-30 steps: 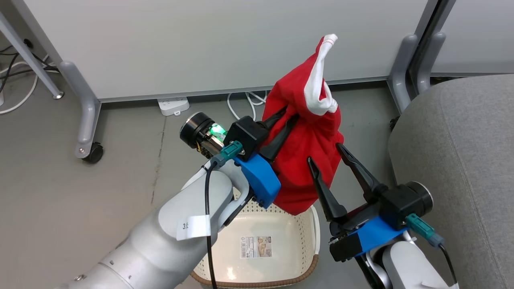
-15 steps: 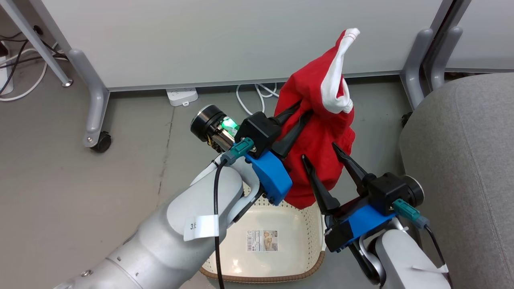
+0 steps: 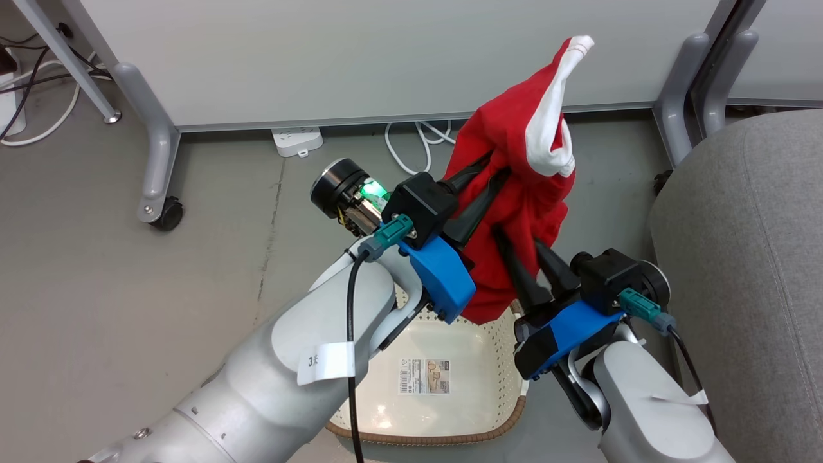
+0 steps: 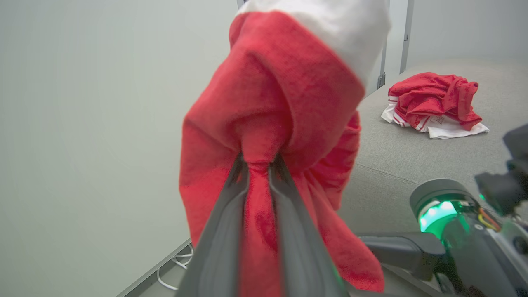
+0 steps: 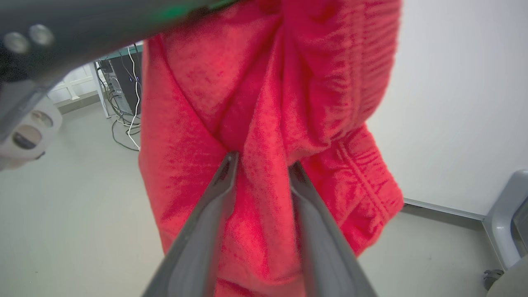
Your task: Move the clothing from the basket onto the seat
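The grey seat (image 3: 739, 270) lies to the robot's right, and in the left wrist view a heap of red clothing (image 4: 433, 105) rests on it. The basket (image 3: 450, 438) sits on the floor beneath both arms, its bottom bare apart from a label. A red garment (image 3: 521, 193) hangs above the basket, long axis roughly vertical, white trim uppermost. The left gripper (image 3: 496, 172) is clamped on a bunched fold near its top. The right gripper (image 3: 519, 241), nearer the seat, has its fingers (image 5: 225, 181) partly apart astride a lower fold; whether they pinch it cannot be told. The carry likely goes rightward. The partition legs (image 3: 688, 96) stand behind, seemingly clear of that path.
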